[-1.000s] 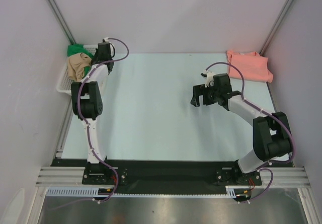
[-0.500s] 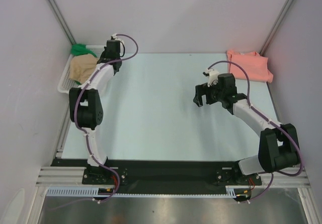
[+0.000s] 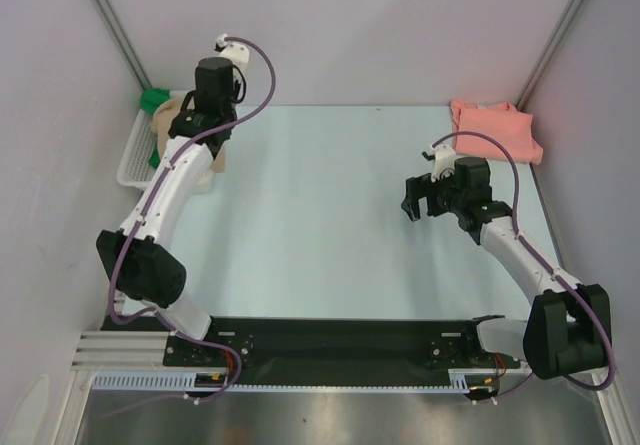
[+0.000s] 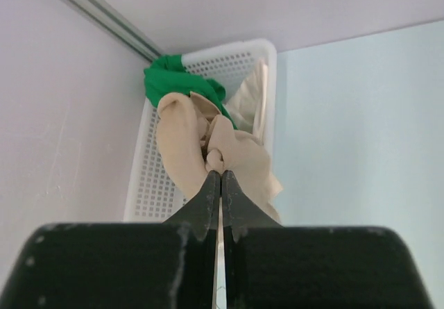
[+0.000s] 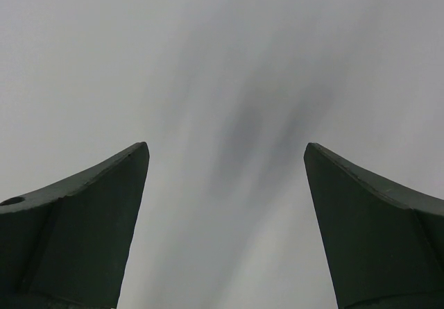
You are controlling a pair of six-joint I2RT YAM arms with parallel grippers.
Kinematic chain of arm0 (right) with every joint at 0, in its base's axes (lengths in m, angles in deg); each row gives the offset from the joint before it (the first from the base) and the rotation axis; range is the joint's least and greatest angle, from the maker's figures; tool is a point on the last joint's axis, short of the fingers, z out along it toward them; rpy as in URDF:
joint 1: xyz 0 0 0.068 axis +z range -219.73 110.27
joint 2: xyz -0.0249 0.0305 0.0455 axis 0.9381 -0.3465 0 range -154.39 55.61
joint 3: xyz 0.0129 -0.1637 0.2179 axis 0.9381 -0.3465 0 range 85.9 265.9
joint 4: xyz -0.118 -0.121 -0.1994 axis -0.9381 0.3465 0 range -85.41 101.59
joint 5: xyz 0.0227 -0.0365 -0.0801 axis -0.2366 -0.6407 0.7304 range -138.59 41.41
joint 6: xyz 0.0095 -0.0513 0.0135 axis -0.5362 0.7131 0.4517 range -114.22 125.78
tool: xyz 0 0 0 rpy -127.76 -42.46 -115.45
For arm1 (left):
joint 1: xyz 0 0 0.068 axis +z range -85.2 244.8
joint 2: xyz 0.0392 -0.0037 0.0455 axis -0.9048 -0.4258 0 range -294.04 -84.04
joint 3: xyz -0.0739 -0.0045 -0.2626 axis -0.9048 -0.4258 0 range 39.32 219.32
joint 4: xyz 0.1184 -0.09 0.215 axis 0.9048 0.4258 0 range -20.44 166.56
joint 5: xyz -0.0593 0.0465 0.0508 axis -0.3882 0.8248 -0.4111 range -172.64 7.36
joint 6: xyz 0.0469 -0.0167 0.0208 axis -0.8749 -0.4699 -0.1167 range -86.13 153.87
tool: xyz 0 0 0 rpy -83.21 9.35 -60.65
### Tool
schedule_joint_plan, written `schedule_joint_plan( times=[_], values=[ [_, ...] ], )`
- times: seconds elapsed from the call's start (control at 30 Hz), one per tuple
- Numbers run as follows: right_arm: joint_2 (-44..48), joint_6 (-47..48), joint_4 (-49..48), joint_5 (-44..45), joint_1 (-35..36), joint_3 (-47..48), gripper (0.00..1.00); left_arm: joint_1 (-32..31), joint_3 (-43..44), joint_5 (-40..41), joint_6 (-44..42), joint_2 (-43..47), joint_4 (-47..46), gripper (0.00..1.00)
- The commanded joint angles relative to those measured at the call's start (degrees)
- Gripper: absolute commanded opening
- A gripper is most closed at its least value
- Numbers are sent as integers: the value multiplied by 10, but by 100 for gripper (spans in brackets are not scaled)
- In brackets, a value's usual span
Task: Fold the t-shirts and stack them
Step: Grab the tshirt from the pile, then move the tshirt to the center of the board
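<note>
While the salmon pink t-shirt lies folded at the far right corner of the desk, the step in hand looks to be fetching the next shirt from the white lattice basket at the far left corner. The left end effector is pinched almost fully closed on a bunched fold of the tan t-shirt, which hangs from the tips over the basket. Whether its lower end is free of the rim cannot be told. Behind it, the bright green t-shirt sits crumpled at the basket's far end, and a strip of cream cloth lies against the basket's right wall. The right end effector hovers above bare desk right of centre, well apart from the salmon shirt, its fingers spread wide with nothing between them. The next move probably calls for carrying the tan shirt high enough to clear the rim without dragging the cream or green cloth along. It would then go down on the open middle of the desk, where the right arm could take a second edge to spread it flat for folding.
</note>
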Motion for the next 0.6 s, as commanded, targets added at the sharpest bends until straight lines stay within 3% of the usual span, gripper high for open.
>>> schedule_joint_plan(
  times=[0.0, 0.13, 0.27, 0.4, 0.57],
  values=[
    [18, 10, -10, -12, -9, -1, 100, -16, 82, -23, 16, 40, -5, 0],
    [31, 2, -15, -20, -25, -7, 100, -57, 169, -30, -2, 43, -15, 0],
    [50, -13, -14, -31, -38, -15, 100, -140, 259, -5, -80, 17, -86, 0],
    [70, -10, 2, -31, -50, -21, 100, -215, 429, 3, -132, -39, -121, 0],
    [98, -9, 16, -26, -74, -23, 100, -319, 428, 20, -236, -46, -207, 0]
  ],
)
